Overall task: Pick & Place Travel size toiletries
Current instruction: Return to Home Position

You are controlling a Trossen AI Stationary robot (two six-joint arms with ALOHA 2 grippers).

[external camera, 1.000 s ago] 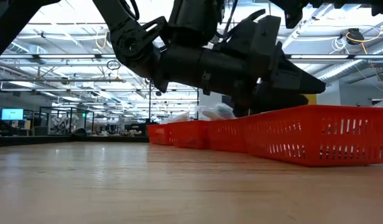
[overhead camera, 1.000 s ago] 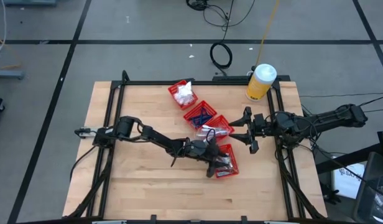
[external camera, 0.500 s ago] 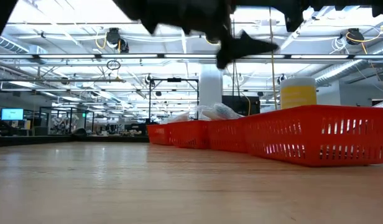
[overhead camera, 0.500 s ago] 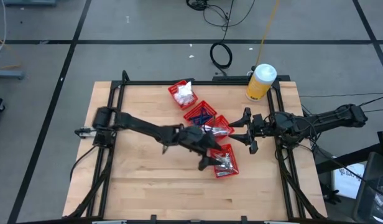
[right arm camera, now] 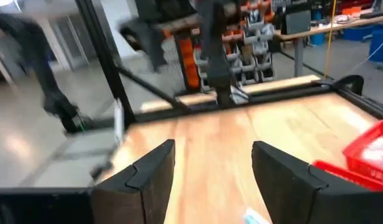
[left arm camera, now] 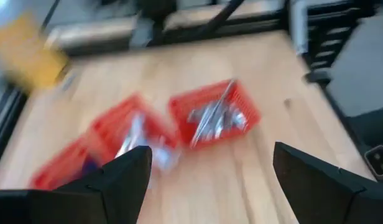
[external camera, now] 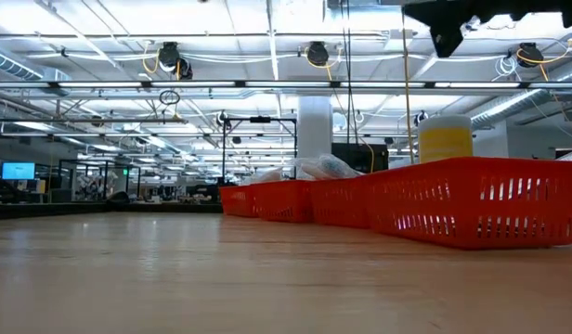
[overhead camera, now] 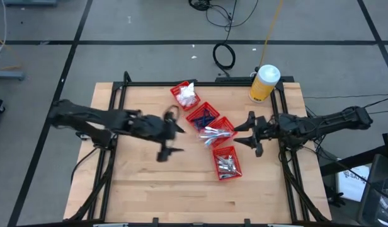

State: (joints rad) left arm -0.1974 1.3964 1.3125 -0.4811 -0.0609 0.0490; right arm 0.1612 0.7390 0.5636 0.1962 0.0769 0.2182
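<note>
Silvery toiletries point(overhead camera: 226, 164) in latticed red bin point(overhead camera: 239, 168)

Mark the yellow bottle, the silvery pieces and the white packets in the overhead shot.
Yellow bottle point(overhead camera: 259, 92), high view, on its yellow body.
Silvery pieces point(overhead camera: 226, 164), high view, middle of the pile.
White packets point(overhead camera: 189, 94), high view, middle of the heap.

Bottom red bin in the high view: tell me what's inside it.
The bottom red bin holds a pile of small silvery pieces. Anything beneath the pile is covered.
</note>
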